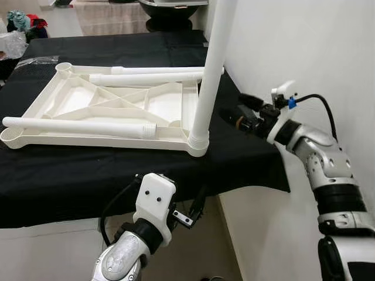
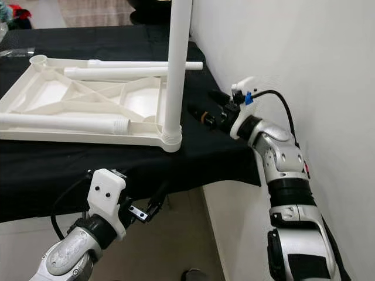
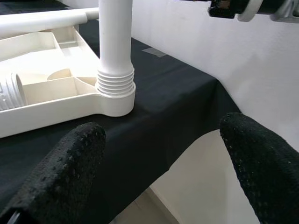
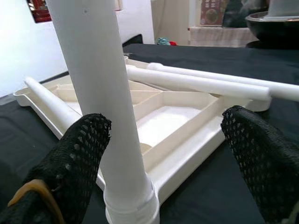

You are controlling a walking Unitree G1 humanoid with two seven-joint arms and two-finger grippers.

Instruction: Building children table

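Nearest you, the left gripper hangs below the table edge, in front of the black cloth; its wrist view shows both fingers spread wide with nothing between them, pads coarse and pebbled. Above it, on the cloth, you have the tabletop lying underside up: smooth white plastic, ribbed with diagonal braces, round sockets at the corners. One leg stands upright in the near right socket, its base ringed with thread-like ridges. A second leg lies loose along the near rim, ridged end pointing right. A third leg lies across the far part. Your right gripper sits over the cloth just right of the upright leg, its mesh-textured fingers released and apart, not touching it. No legible writing anywhere. White wall on the right.
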